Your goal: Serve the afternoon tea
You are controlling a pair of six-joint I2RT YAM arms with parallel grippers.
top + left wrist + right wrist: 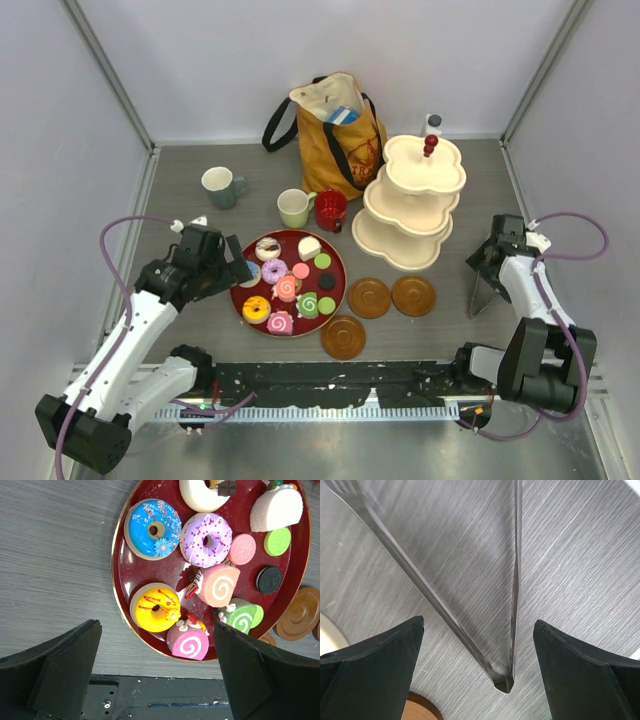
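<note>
My left jaws stand wide and empty over the near rim of the red tray, where the sweets sit packed close; the yellow donut and pink roll cake lie nearest. I judge them light toys with glossy, slippery tops, so I would pinch a donut low across its outer sides rather than on the icing. The neighbours almost touch, so a careless closure may nudge them. My right jaws, also wide and holding nothing, hang over the metal tongs on the worktop. The tongs look stiff, thin and slick, best taken across both arms. The cream stand sits empty beyond the saucers.
</note>
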